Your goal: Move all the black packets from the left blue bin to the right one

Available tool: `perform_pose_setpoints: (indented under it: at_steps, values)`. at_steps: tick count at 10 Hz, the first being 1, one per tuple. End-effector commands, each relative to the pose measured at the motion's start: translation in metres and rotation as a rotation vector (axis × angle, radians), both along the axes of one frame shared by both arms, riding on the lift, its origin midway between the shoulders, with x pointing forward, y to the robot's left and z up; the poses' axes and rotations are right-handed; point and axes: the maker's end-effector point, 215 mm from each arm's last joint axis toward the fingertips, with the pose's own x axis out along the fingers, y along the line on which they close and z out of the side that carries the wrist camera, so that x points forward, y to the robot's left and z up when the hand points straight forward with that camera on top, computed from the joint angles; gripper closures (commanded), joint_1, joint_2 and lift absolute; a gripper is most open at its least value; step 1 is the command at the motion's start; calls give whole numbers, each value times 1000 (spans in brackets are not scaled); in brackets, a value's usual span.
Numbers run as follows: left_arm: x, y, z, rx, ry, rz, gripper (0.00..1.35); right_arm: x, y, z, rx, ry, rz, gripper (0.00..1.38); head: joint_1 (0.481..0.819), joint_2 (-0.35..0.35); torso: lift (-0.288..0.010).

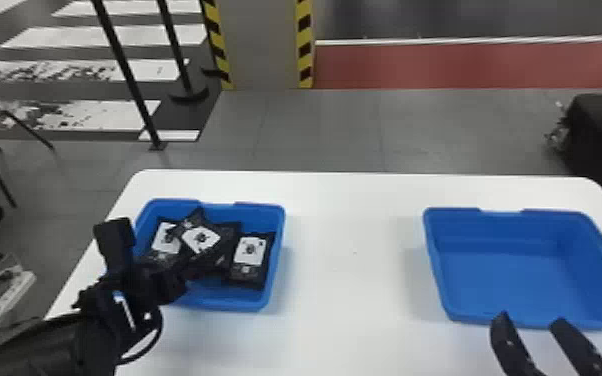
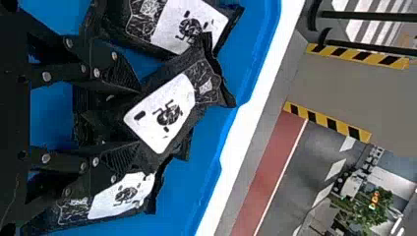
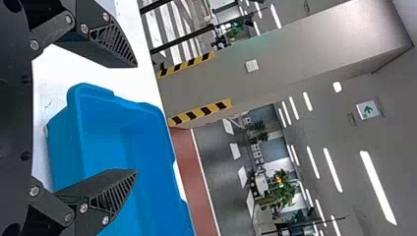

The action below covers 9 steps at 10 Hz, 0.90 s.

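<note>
At least three packets (image 1: 251,252) lie in the left bin (image 1: 225,304); none seems delivered to the right bin (image 1: 505,280), so all are left to move; the left gripper (image 2: 139,118) is closing on them; the right gripper (image 3: 136,119) hangs spread.

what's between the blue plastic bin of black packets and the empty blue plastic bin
Bare white tabletop separates the left blue bin from the empty right blue bin, in the head view.

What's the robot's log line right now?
left gripper: at black packets in left blue bin | right gripper: open, near right blue bin
</note>
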Motion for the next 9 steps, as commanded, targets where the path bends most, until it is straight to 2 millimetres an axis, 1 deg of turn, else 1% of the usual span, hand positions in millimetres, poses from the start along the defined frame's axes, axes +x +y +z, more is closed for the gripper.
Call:
perform_pose_setpoints:
  at_steps: [1,2,4,6,7,8,9]
  values:
    - [-13,5,20,63,-36,-16,1210,1,1,0,2,0,0,280,695,101,-110]
    - [-17,6,27,82,-48,-25,1210,1,0,0,5,0,-1,280,695,108,-110]
    - [-23,11,23,84,-42,-23,1188,1,3,-1,14,1,2,279,695,112,-110]
    - [-18,43,31,126,-63,55,493,0,3,-2,17,3,3,279,695,129,-110]
    - [-14,51,36,160,-71,60,337,0,3,-2,19,2,5,279,695,141,-110]
    - [-10,51,35,166,-68,55,150,1,3,-2,21,2,5,279,695,163,-110]
    - [-1,49,28,142,-68,53,-2,0,3,-4,24,6,5,279,695,173,-110]
